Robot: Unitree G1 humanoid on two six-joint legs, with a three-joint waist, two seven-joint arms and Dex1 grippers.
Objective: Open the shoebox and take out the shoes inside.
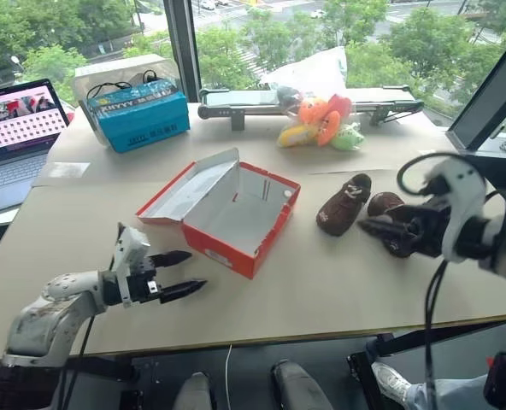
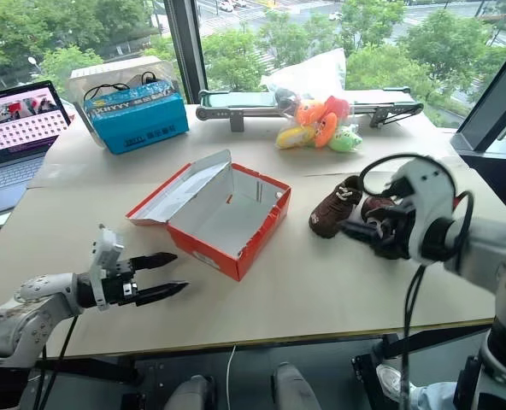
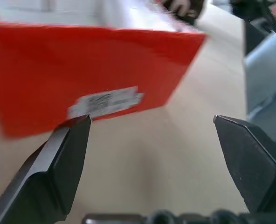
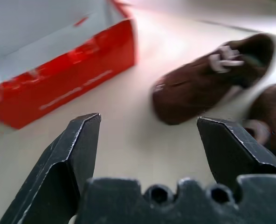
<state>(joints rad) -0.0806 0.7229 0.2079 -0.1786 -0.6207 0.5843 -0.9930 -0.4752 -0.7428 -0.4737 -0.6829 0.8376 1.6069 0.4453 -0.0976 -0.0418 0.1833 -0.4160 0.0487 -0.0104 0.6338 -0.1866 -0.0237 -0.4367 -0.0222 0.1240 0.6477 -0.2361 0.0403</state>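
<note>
Brown shoes point(image 1: 345, 204) partly hidden behind spread right gripper point(image 1: 374, 226); left gripper point(image 1: 183, 273) spread, empty.

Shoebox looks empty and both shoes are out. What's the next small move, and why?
Probably just draw both arms back to rest. The shoebox stands open with its white inside bare, and the two shoes lie on the table to its right. The left gripper and right gripper are both open and hold nothing, so no grasp seems left to do.
</note>
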